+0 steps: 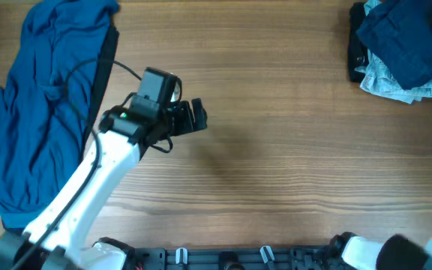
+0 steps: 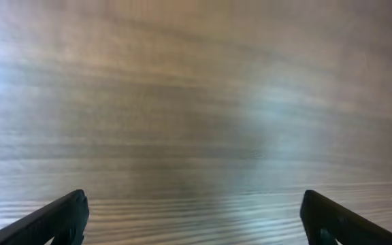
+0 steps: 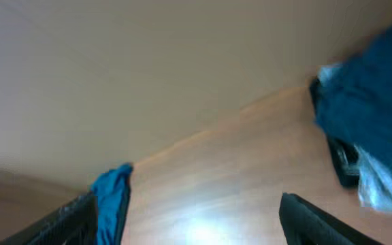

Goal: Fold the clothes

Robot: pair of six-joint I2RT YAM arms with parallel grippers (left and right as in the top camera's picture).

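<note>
left gripper (image 1: 195, 116) — spread, empty, over table (image 1: 291, 150) | right gripper (image 3: 186, 204) — spread, empty, pointing across table

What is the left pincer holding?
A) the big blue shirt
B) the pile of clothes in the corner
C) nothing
C: the left pincer is open over the bare wooden table, with nothing between its fingers.
</note>
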